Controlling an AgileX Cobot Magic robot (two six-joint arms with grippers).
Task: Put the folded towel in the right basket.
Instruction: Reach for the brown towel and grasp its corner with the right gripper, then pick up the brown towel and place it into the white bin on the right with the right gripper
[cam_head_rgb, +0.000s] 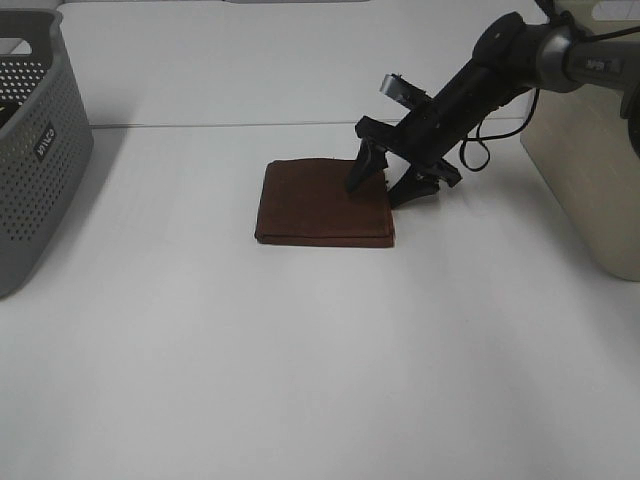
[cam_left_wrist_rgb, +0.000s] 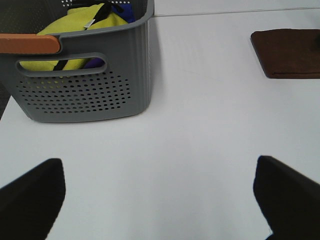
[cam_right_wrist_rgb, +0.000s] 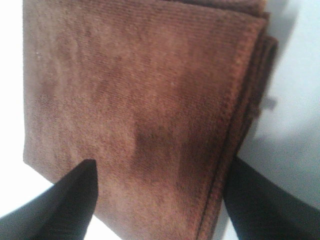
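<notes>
A folded brown towel lies flat on the white table near the middle. My right gripper is open and straddles the towel's right edge, one finger on the towel's top and the other on the table beside it. In the right wrist view the towel fills the frame, with the two black fingertips at either side of its edge. The cream right basket stands at the right edge of the table. My left gripper is open and empty, hovering over bare table; the towel shows far off.
A grey perforated basket stands at the left edge of the table; the left wrist view shows the grey basket holding yellow and blue cloth. A black cable hangs from the right arm.
</notes>
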